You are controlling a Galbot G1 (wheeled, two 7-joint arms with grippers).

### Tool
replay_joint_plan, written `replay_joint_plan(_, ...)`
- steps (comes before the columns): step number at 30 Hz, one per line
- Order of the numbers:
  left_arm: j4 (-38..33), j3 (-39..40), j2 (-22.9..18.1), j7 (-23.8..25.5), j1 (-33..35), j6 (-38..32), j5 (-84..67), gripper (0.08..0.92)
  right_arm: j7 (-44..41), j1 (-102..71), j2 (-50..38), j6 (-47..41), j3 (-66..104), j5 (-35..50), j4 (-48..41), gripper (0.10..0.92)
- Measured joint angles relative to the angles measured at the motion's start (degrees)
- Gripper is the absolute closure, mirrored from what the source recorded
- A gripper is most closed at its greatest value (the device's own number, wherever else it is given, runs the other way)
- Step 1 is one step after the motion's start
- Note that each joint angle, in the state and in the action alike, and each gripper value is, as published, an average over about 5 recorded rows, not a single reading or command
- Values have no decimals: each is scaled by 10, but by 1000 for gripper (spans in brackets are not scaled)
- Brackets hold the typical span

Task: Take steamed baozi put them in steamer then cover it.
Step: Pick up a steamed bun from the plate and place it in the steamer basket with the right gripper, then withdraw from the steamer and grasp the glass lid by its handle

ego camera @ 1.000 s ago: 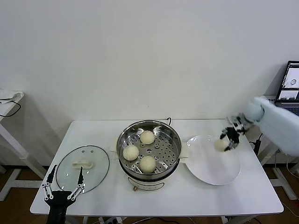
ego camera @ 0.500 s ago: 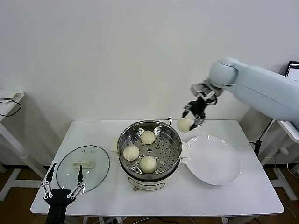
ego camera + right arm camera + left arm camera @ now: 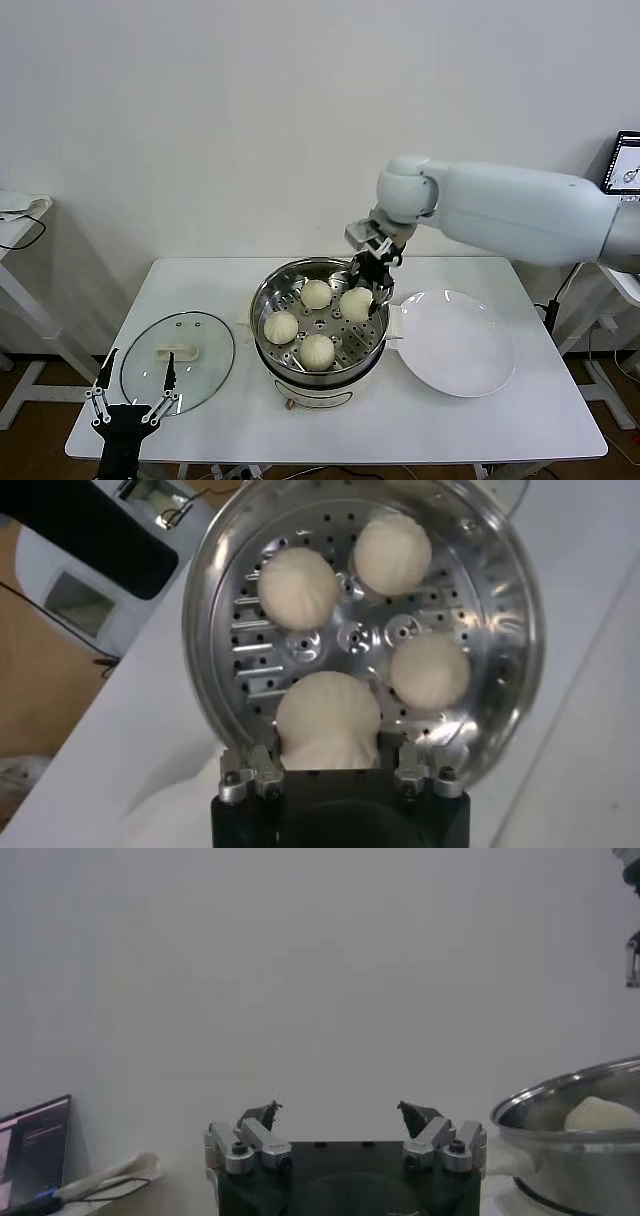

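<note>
The shiny steel steamer (image 3: 266, 296) stands mid-table on its cream base. Three cream-white baozi lie on its perforated tray: one at the back (image 3: 316, 293), one at the left (image 3: 280, 327), one at the front (image 3: 317, 351). My right gripper (image 3: 366, 297) is shut on a fourth baozi (image 3: 356, 303) and holds it low inside the steamer's right side; the right wrist view shows that bun (image 3: 328, 720) between the jaws over the tray (image 3: 350, 638). The glass cover (image 3: 178, 358) with its cream handle lies flat at the left. My left gripper (image 3: 133, 392) is open and empty at the table's front-left edge.
A flat white plate (image 3: 458, 343) with nothing on it lies right of the steamer. A laptop (image 3: 626, 170) stands at the far right. A side table (image 3: 20, 215) with a cable stands at the far left.
My right gripper lifted the baozi off the white plate, carried it left over the steamer's rim, and lowered it into the steamer's right side. The left arm has not moved.
</note>
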Motion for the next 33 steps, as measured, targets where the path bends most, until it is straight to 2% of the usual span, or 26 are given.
replay_joint_plan(13,2,-3,-1,-2,-4,0,-2,177,48,-39,24,-19,-17,-15,-18,389)
replay_joint_plan(16,2,-3,-1,-2,-5,0,-2,177,57,-45,24,-21,-17,-15,-19,353)
replay_joint_plan(22,1,-3,-1,-2,-5,3,-3,177,65,-46,15,-22,-10,-15,-15,218)
replay_joint_plan(29,2,-3,1,-2,-7,5,-2,177,63,-36,-30,-15,28,-10,14,203)
replay_joint_plan(33,7,-4,3,-3,-13,10,2,177,89,-43,-78,3,68,3,36,203)
